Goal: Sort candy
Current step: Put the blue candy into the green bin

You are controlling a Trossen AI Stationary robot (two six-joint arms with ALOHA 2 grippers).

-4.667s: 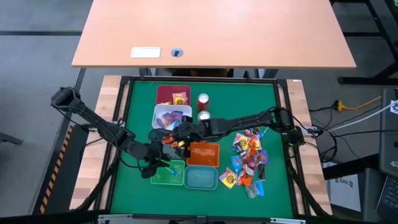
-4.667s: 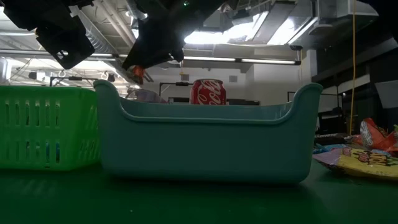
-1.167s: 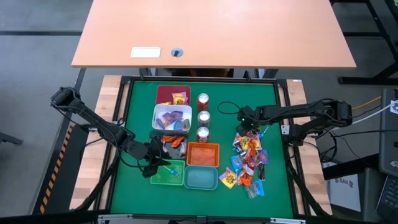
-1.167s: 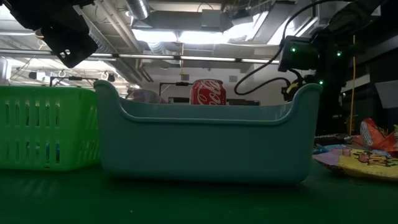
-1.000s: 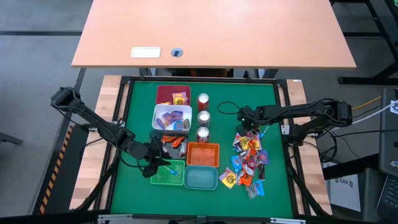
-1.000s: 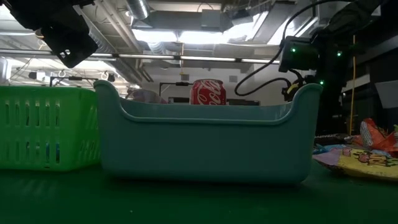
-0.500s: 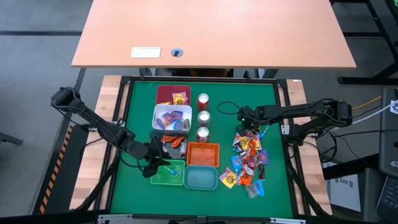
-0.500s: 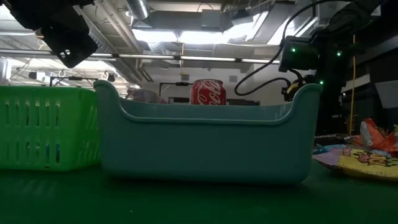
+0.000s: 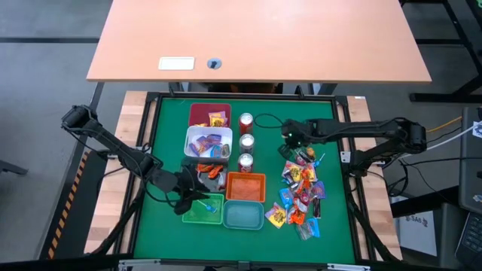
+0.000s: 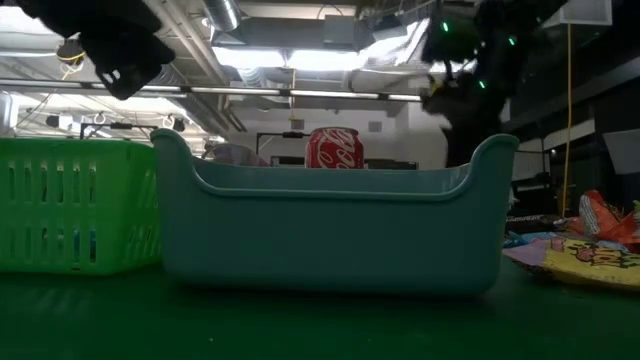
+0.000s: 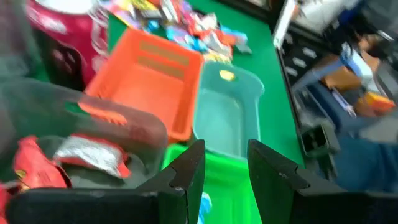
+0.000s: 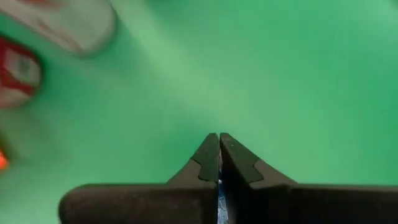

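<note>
Green mat (image 9: 169,120): right claw (image 12: 219,163) shut, maybe pinching blue sliver.

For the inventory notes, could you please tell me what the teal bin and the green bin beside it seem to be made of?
Teal solid-walled bin: probably moulded plastic, smooth with a soft sheen; thick rounded rim, scooped handle ends. Bright green slotted bin: likely plastic too, glossier and slightly translucent; light glows through its slatted wall.

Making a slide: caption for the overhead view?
Right tool shut beside the cans, above the candy pile; left tool over the green bin.
</note>
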